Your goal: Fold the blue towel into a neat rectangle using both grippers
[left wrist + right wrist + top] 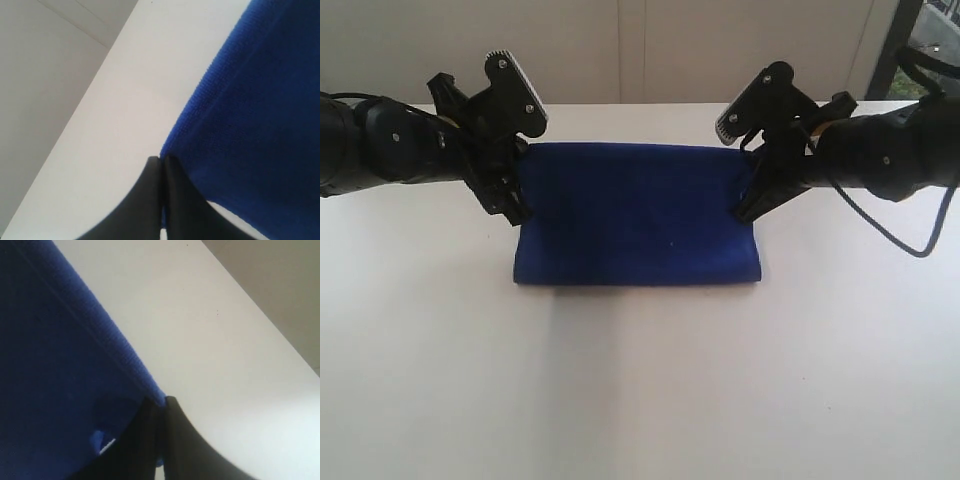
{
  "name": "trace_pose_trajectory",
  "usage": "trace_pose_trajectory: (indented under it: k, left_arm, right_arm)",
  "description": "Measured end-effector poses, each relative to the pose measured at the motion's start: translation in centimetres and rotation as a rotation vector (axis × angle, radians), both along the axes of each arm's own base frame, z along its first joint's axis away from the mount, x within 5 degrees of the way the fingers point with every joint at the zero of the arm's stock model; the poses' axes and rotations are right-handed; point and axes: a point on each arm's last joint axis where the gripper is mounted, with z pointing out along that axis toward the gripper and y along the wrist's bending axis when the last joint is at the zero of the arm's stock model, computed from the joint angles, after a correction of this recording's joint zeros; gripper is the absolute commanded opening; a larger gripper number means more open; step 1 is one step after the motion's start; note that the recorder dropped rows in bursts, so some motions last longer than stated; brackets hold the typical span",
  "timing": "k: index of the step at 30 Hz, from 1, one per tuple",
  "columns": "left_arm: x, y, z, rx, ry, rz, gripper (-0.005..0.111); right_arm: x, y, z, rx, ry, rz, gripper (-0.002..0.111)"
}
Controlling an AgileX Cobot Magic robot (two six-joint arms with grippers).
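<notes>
A white table [640, 400] took up most of what I could see from where I stood. Its top was matte and smooth, marked only by a few tiny dark specks. Behind its far edge rose a pale, off-white wall [770, 50], split near the middle by two thin vertical seams [632, 50]. In the far right corner a dark frame [903, 45] leaned beside a window [938, 30]; whatever lay beyond the glass was too blurred to make out. The light was soft and even. It was whitest along the table's far strip and greyer toward the near side, with no hard shadows.
</notes>
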Motion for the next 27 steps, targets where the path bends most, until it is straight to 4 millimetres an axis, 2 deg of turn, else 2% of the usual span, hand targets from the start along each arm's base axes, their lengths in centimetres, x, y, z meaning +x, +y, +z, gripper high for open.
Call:
trace_pose_trajectory:
  k: [9,21,27]
  left_arm:
    - [0.5,0.5,-0.1,0.004,-0.027,0.022,0.0]
    - [3.0,-0.4,-2.2,0.02,-0.019,0.032,0.0]
    - [3.2,-0.3,-3.0,0.027,-0.01,0.039,0.0]
  right_arm:
    - [1.2,0.4,1.0,0.015,-0.045,0.001,0.0]
    - [2.3,0.7,-1.4,0.009,-0.026,0.005,0.0]
    - [2.5,0.8,-1.3,0.01,-0.037,0.008,0.0]
